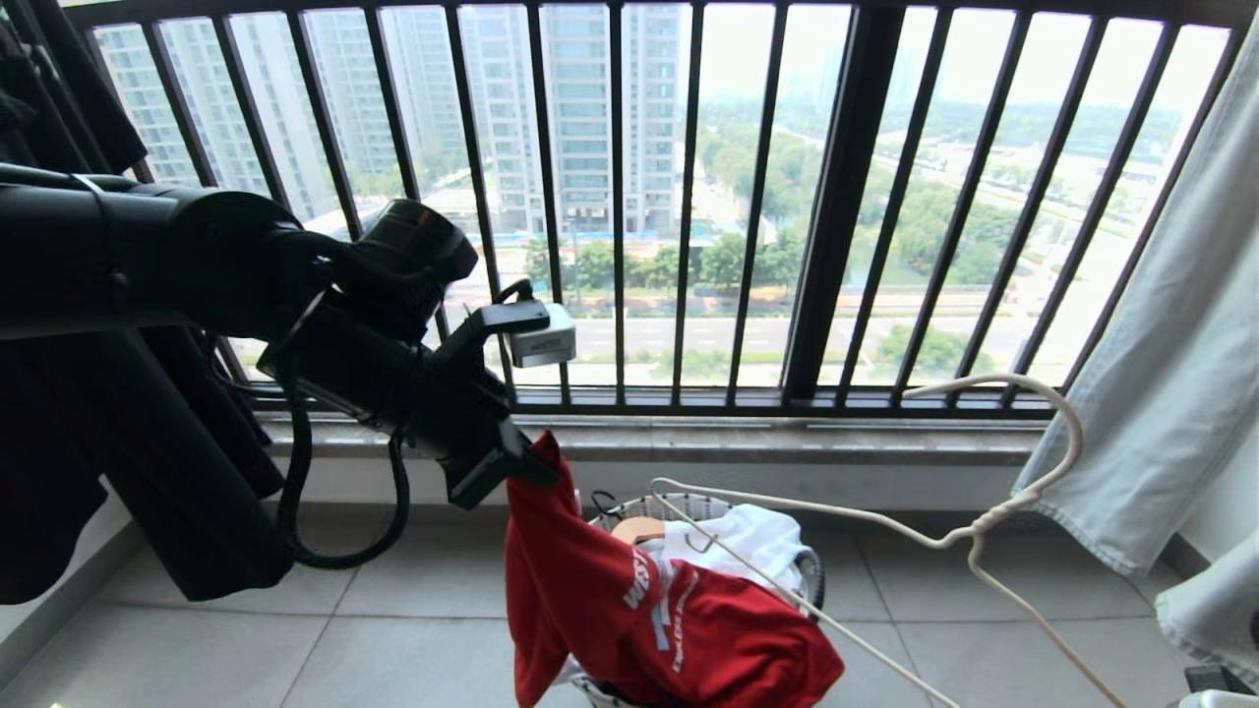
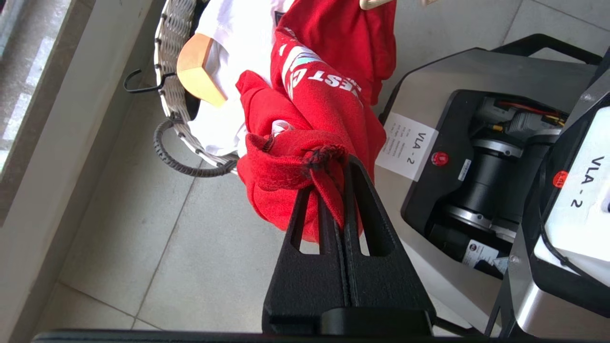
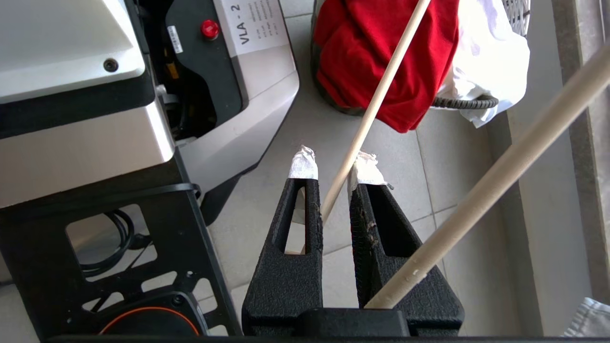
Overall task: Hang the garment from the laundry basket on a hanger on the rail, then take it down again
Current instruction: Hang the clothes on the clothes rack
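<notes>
At the far left of the head view, dark clothing [image 1: 59, 472] hung beside the window. Next came the left arm, reaching in over the tiled floor [image 1: 246, 639]. Its left end effector [image 1: 521, 470] was clamped shut on a bunched fold of the red T-shirt [image 1: 629, 610]. From the left wrist view, that fold looked like the hem or a sleeve edge, though the bunching made it hard to say which. The pinch sat high and the shirt's lower part still draped over the laundry basket [image 1: 809, 570], so this read as the lift-out, with the cloth held up so that an opening could be found for the hanger.

The basket stood on the floor just below the window ledge [image 1: 738, 442]. Inside it lay a white garment [image 1: 748, 541] and the end of a wooden hanger [image 1: 637, 529].

Further right, the white wire hanger [image 1: 944, 536] stretched across the frame, its hook curling up in front of the balcony railing [image 1: 836, 197]. The right end effector [image 3: 333, 166] gripped one thin wire of the hanger between its taped tips, keeping the frame aimed toward the shirt, probably for threading. At the far right hung pale trousers [image 1: 1161, 344]. The rail was not in view.
</notes>
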